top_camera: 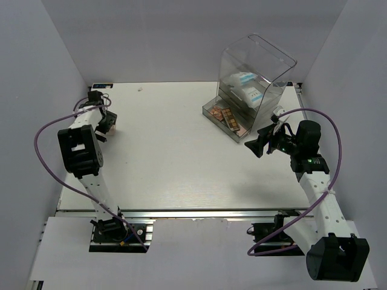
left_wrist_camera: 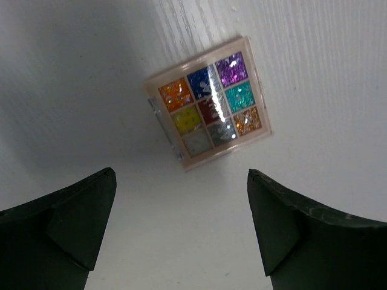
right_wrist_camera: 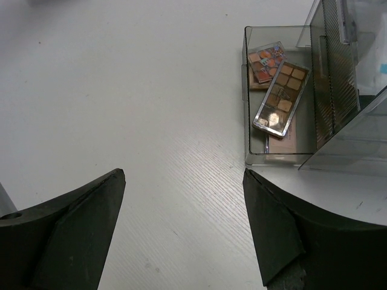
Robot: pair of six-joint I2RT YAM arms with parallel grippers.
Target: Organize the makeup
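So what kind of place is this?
Likely a robot test booth: plain white walls enclose a table, left arm and right arm bolted at its edge, makeup palettes staged in a clear box.

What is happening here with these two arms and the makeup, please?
Both arms are empty-handed. The left gripper is open above a square glitter palette lying on the table at the far left. The right gripper, also open, faces the pulled-out bottom drawer of the clear acrylic box, where brown palettes already lie. White pouches sit on a higher level inside the box.
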